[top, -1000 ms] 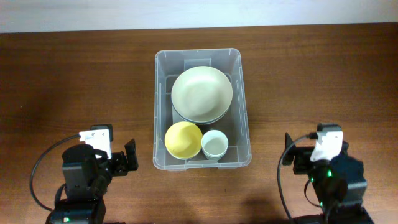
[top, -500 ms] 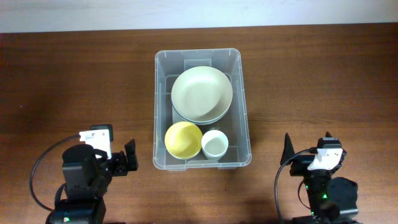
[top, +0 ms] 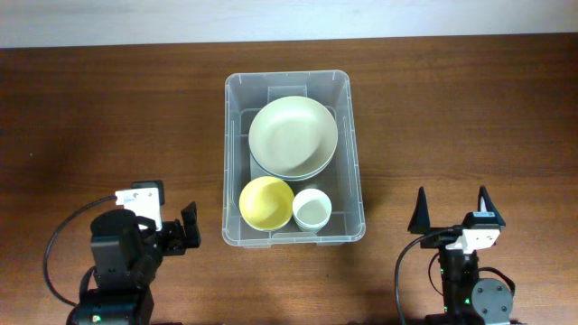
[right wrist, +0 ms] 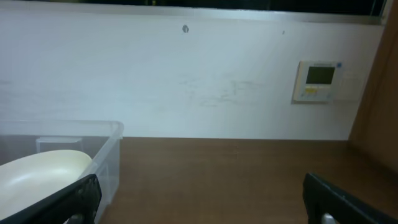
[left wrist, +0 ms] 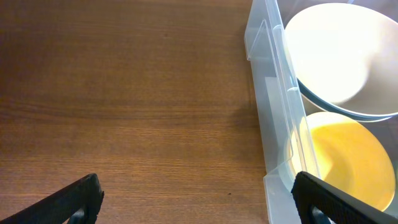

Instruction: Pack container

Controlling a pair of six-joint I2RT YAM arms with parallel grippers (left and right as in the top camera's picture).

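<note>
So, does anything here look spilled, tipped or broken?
Nothing stands out. The bin sits square on the table, with the big bowl, yellow bowl and cup all upright inside it. The left gripper and right gripper are open, empty and apart from the bin.

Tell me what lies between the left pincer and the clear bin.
Nothing does. In the overhead view only bare wooden table separates the left pincer from the bin.

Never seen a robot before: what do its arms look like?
The left arm and right arm are black and chunky, each with a white wrist block and a looping black cable. The right end effector ends in two pointed black fingers.
</note>
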